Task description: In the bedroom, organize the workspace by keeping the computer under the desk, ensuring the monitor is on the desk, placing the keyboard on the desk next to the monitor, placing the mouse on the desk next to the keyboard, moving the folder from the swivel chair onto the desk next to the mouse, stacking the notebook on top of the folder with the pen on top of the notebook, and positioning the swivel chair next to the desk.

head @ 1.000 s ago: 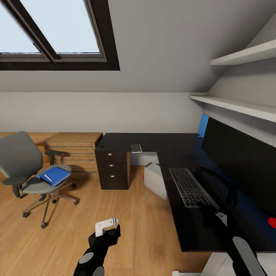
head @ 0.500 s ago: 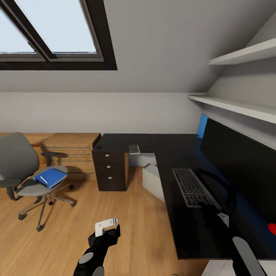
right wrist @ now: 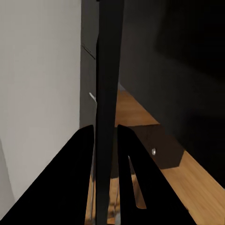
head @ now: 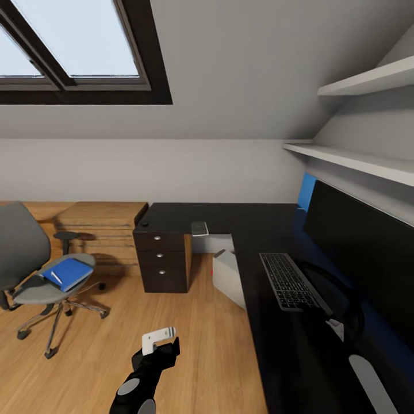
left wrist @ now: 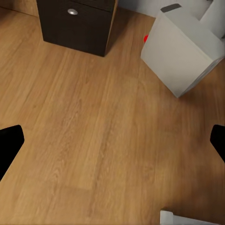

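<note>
The whole head view is shifted against the earlier frames: the swivel chair (head: pixel 34 270) is seen nearer the picture's left edge and the table (head: pixel 270 345) fills more of the right, which is a move of the camera; the things themselves, but for the keyboard carried along with the right gripper, are not seen to have moved.

The left gripper (head: pixel 159 338) is held over the wood floor (head: pixel 195 345), and in its wrist view the two fingers (left wrist: pixel 9 143) are seen well apart at either side, the jaws wide open and holding nothing. The right gripper (right wrist: pixel 107 178) is seen with its jaws closed on a thin dark upright edge (right wrist: pixel 108 70); that edge belongs to the keyboard.

The folder (head: pixel 68 272) is lying on the chair seat with a pen (head: pixel 56 278) on it. The keyboard (head: pixel 290 282) is held in the right gripper above the table in front of the monitor (head: pixel 368 253). The computer (head: pixel 231 278) is standing on the floor at the table's inner edge. A small grey object (head: pixel 199 228) is lying at the table's front edge beside the dark drawer unit (head: pixel 162 261).
</note>
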`<state>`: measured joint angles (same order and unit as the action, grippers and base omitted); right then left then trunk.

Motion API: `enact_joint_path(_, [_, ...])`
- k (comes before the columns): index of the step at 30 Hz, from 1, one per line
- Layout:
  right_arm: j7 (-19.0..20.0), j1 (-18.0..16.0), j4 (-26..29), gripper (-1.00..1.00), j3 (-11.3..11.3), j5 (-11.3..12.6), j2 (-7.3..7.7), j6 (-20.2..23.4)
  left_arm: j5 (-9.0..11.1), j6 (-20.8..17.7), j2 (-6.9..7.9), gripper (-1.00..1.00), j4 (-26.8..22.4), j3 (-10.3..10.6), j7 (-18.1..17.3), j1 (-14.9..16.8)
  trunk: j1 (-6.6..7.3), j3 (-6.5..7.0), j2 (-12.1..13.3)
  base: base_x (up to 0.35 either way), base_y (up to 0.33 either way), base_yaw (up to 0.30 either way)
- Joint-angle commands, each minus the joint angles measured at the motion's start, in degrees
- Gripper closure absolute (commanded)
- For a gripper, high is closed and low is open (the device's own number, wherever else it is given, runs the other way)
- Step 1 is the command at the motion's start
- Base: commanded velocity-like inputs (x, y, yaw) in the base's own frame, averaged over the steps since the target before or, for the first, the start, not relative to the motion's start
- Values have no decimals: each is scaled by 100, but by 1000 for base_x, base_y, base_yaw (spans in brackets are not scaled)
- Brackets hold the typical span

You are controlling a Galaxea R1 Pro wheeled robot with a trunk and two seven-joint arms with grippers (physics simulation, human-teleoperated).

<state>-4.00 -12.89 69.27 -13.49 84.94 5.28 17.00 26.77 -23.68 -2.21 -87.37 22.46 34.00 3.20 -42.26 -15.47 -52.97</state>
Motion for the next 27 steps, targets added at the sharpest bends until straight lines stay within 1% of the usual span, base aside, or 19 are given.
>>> enact_joint_path(1, [-13,-5,7,100,-10,75,-1,23,45,-14,1,-100,-8,7,47,6,-1,-8,-5,57,-48,0])
enact_joint_path(9, [-13,-3,7,100,-10,75,-1,22,47,-14,1,-100,-8,5,46,6,-1,-8,-5,0,-61,0])
enact_joint_path(18, [-15,-4,7,100,-5,75,-1,22,54,-14,1,-100,-8,4,46,6,-1,-8,-5,-1,-8,0])
enact_joint_path(19, [-14,-3,9,-100,-4,75,-1,22,51,-14,1,-100,-8,4,46,6,-1,-8,-5,0,0,0])
enact_joint_path(27, [-19,-3,12,-100,-4,75,-1,22,49,-14,1,-100,-8,4,46,6,-1,-8,-5,0,0,0])
